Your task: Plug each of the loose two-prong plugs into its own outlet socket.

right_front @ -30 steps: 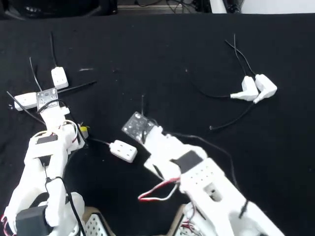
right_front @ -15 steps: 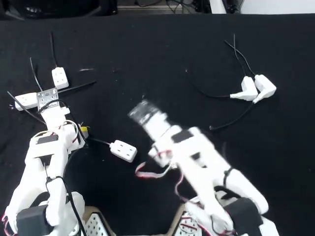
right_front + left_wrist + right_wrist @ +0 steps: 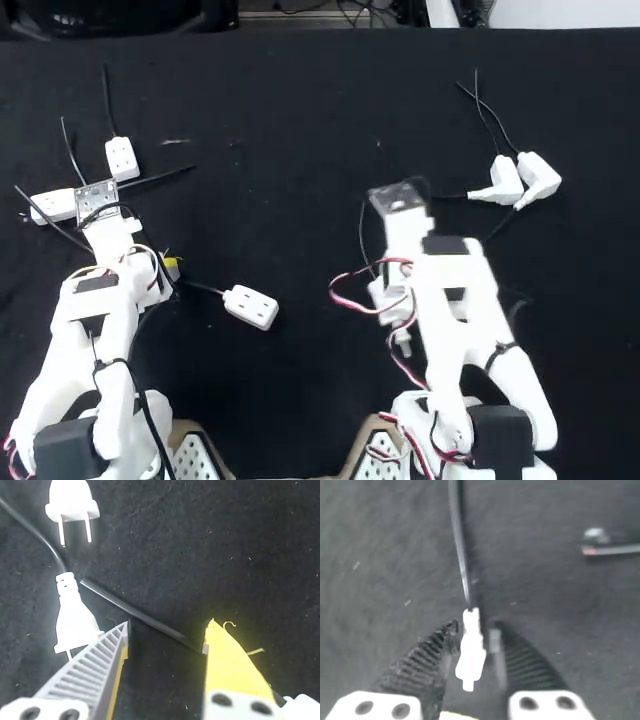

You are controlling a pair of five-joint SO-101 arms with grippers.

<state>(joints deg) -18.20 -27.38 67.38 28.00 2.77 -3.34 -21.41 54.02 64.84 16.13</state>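
A white outlet socket [image 3: 250, 306] lies at the table's middle, its black cable running left. Two white two-prong plugs [image 3: 121, 157] [image 3: 52, 203] lie at the far left. My left gripper [image 3: 95, 198] hovers over them, open; in the left wrist view [image 3: 167, 630] a black cable crosses between its fingers, one plug [image 3: 75, 620] lies beside a finger and the other [image 3: 72, 502] farther off. My right gripper [image 3: 398, 200] is right of centre. In its wrist view [image 3: 472, 655] it is shut on a small white plug [image 3: 470, 652] whose black cable leads away.
Two more white plug-like pieces [image 3: 507, 180] [image 3: 540, 175] with black cables lie together at the far right. Loose red and white wires [image 3: 360, 290] hang from the right arm. The black cloth [image 3: 300, 120] covers the whole table.
The right arm swung from beside the central socket to the right and closed on the small plug. The left arm has stayed still.
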